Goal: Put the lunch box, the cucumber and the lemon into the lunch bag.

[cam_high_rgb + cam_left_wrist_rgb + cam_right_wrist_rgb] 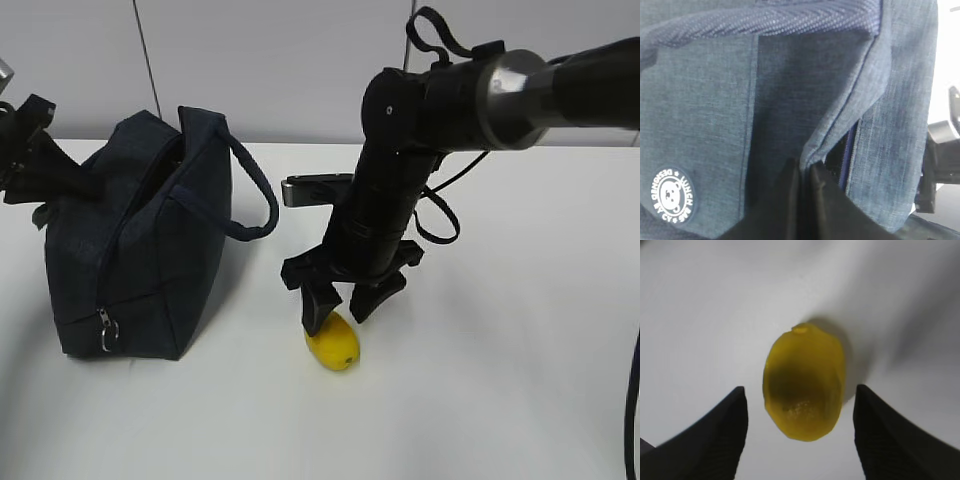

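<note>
The lemon (333, 342) is seen lying on the white table (500, 380), well to the right of the lunch bag (140, 240) and apart from it. In the right wrist view its long axis runs away from the camera, between the two fingers (722, 435), so that its narrow width is presented to them. The right gripper (343, 300) is held wide open directly over it, one finger on each side, neither seen to touch the peel. The left gripper (802, 200) is shut on a fold of the bag's fabric by the open zipper, far from the fruit. The right arm is therefore judged the one to grasp. Neither cucumber nor lunch box can be seen.
</note>
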### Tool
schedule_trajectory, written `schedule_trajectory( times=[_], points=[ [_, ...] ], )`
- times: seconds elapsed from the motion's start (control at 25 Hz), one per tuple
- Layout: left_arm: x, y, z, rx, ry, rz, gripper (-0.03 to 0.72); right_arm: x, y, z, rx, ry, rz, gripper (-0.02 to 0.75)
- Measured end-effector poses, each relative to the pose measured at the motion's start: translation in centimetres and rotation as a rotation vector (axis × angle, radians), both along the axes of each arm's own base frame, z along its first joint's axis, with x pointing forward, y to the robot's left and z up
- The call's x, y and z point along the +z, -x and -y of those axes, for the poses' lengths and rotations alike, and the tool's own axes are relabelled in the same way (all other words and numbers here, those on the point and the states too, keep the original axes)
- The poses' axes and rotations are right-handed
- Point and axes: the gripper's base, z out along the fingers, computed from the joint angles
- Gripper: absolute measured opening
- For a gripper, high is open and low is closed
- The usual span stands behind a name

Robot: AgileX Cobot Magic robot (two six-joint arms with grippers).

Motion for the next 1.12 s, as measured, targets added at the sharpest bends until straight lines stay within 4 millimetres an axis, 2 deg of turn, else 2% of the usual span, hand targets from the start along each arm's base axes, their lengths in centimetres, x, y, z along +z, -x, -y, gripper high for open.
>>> schedule_trajectory(
  times=[0.36,1.12],
  points=[
    [0.0,0.0,0.0,0.000,0.000,0.000,-0.007,-1.8,-0.3,-0.2,-0.005,0.007,-0.017,0.494],
    [0.0,0.0,0.0,-0.001,0.001,-0.001,-0.008,-3.0,-0.4,-0.4,-0.007,-0.002,-0.028,0.494]
  ],
)
